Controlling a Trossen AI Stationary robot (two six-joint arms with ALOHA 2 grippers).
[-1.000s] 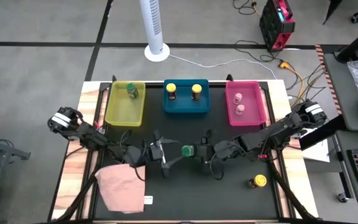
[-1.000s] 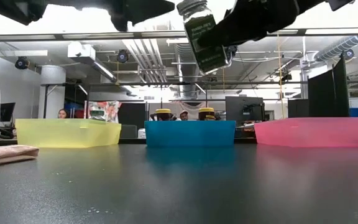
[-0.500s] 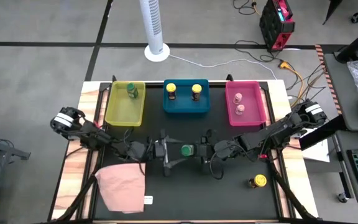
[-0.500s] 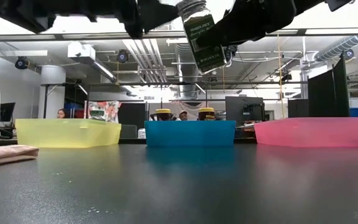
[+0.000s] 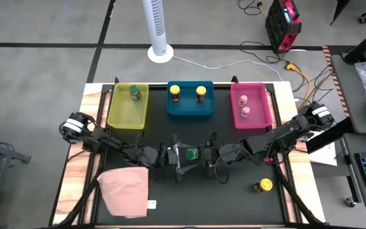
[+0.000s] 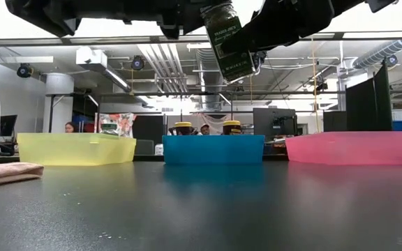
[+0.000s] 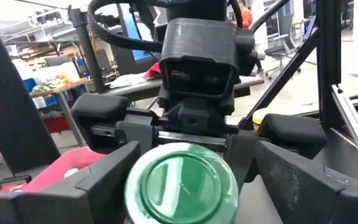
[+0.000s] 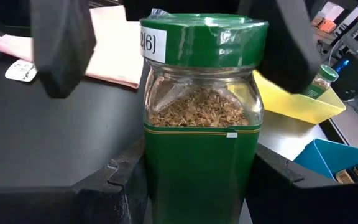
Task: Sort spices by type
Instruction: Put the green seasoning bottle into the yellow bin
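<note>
A spice jar with a green lid and a green label hangs high above the middle of the table, also in the low view. My right gripper is shut on it from the right. My left gripper is open, and its fingers stand on either side of the lid; whether they touch it I cannot tell. Another green-lidded jar stands in the yellow bin. Two yellow-lidded jars stand in the blue bin, two pink-lidded ones in the pink bin. One yellow-lidded jar sits on the table. My right gripper pinches the jar's green-labelled body, below the glass shoulder, between its two fingers. The fingers come roughly level from the table's right. The jar is lifted clear of the table and tilted, with its lid leaning toward the table's left.
The yellow bin, blue bin and pink bin stand in a row along the far edge. A pink cloth lies near the left front corner. The black mat in front of the bins holds only the cloth and the one yellow-lidded jar.
My left gripper has moved toward the table's right, closing in on the held jar until its open fingers flank the lid. The jar and my right gripper have stayed where they were.
</note>
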